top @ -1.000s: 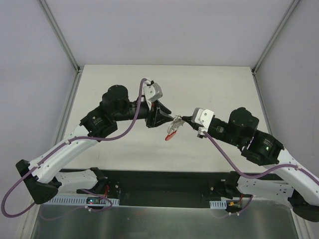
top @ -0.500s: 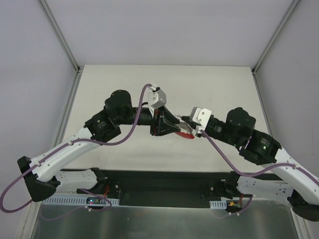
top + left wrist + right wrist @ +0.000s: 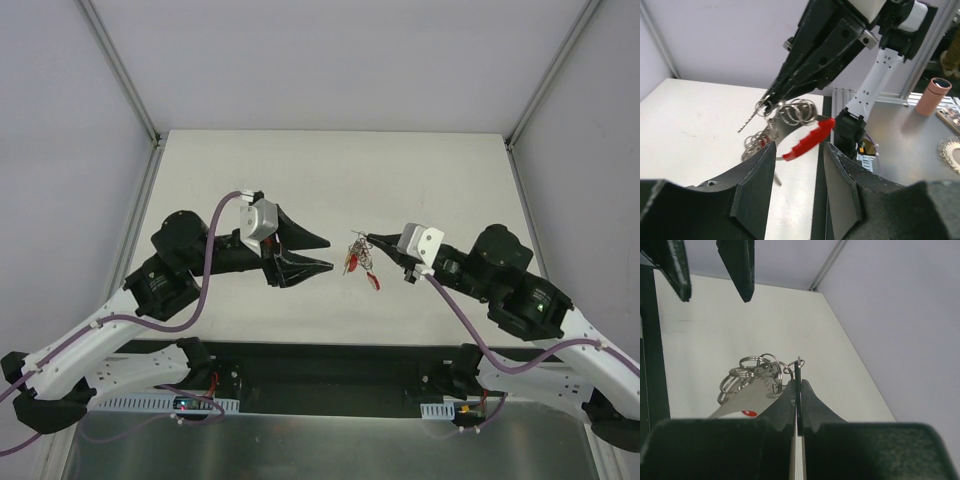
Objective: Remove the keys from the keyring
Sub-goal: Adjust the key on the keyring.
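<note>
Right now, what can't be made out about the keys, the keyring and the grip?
Key count: top view shows the keys as a tiny tangle; in both wrist views loops overlap them.
Grip point: in the right wrist view the shut right gripper covers which part of the keyring it pinches.
Red piece: right wrist view shows only a sliver, behind that gripper.
Left gripper: cut off by the right wrist view's top edge.

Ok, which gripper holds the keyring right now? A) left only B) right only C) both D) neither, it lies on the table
B: the right gripper is shut on the keyring, which hangs in the air; the left gripper stands open, apart from it.
</note>
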Available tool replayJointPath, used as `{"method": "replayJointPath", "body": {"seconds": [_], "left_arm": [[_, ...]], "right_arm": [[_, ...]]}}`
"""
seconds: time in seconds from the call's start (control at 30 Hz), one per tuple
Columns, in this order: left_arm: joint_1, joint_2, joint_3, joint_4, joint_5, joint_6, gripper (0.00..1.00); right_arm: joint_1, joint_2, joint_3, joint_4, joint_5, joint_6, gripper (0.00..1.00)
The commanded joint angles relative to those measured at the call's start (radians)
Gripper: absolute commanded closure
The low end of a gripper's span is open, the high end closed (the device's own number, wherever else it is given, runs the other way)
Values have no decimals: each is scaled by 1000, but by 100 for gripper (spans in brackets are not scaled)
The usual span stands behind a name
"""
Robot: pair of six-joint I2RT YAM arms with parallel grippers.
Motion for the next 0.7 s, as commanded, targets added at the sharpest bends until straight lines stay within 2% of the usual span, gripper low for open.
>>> {"method": "replayJointPath", "body": {"seconds": [0.0, 0.2, 0.4, 0.67], "left_arm": [[0, -5, 21, -10, -124, 32, 59], [-2, 37, 57, -14, -136, 28, 61], [-2, 76, 81, -19, -208, 38, 62], [21, 40, 75, -25, -291, 38, 62]], "right_arm": [[1, -30, 0, 134, -59, -1, 99], [2, -38, -2, 143, -86, 4, 99], [1, -36, -5, 144, -109, -7, 99], [1, -43, -8, 134, -118, -28, 99]]}}
